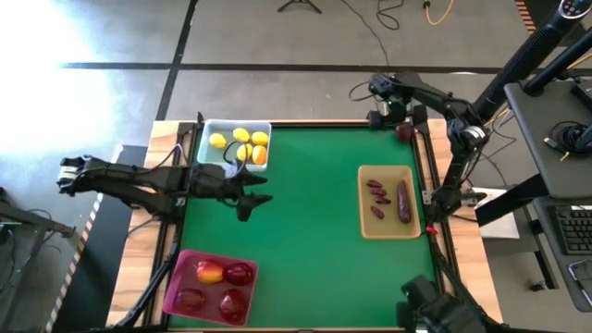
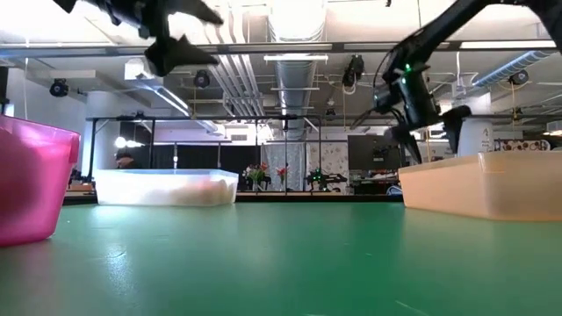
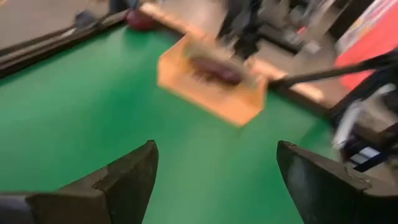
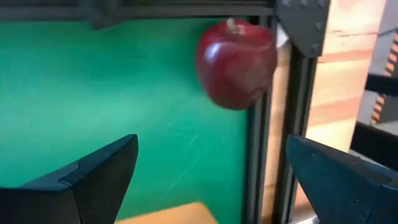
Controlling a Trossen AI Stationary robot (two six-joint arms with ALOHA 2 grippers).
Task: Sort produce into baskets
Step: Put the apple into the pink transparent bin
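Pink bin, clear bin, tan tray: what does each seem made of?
Pink bin: probably glossy translucent plastic, judging by its glowing wall in the low view. Clear bin: frosted plastic, contents faintly visible. Tan tray: smooth and matte, likely plastic, though that is uncertain.

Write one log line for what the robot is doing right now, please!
left gripper: open, empty, above green mat near clear bin | right gripper: open, by red apple at mat's corner | pink bin: red fruit

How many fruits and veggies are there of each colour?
Yellow lemons in the clear bin: about 4, plus 1 orange fruit
Red fruits in the pink bin: 4, one partly yellow
Loose red apple at the table's edge: 1
Purple pieces in the tan tray: about 5
Total: about 15
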